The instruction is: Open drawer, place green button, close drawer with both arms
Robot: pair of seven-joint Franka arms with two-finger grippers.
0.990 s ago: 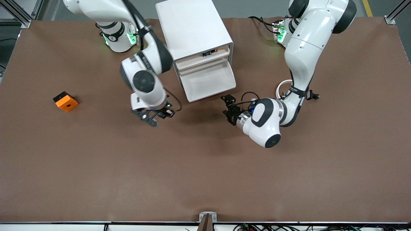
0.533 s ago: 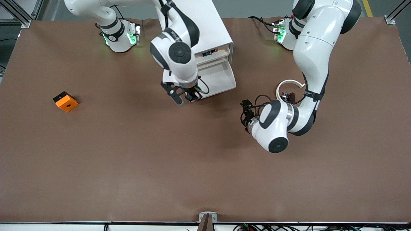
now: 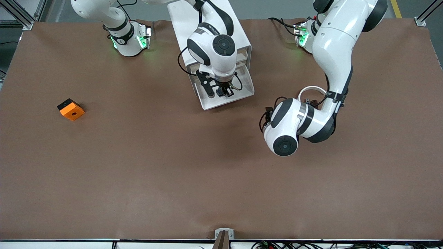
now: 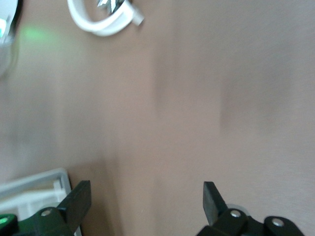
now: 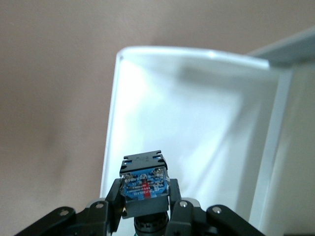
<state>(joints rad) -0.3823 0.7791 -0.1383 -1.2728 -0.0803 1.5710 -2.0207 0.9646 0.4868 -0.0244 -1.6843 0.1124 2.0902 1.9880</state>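
The white cabinet (image 3: pixel 204 27) stands at the table's far edge with its second-highest drawer (image 3: pixel 247 83) pulled out. My right gripper (image 3: pixel 223 92) hangs over the open drawer, shut on the button (image 5: pixel 144 184). The button's dark body and blue label face the right wrist camera, and its green cap is hidden. The drawer's white floor (image 5: pixel 197 118) lies below it. My left gripper (image 4: pixel 146 189) is open and empty over bare table beside the drawer, toward the left arm's end. In the front view it (image 3: pixel 267 114) is mostly hidden under its own wrist.
An orange square block (image 3: pixel 71 109) lies toward the right arm's end of the table. A white ring with cabling (image 3: pixel 311 90) lies near the left arm and also shows in the left wrist view (image 4: pixel 103 22). A white cabinet corner (image 4: pixel 34 182) shows beside the left gripper's finger.
My right gripper has carried the button from over the table to over the open drawer. My left gripper has drawn back from the drawer's front toward the left arm's end.
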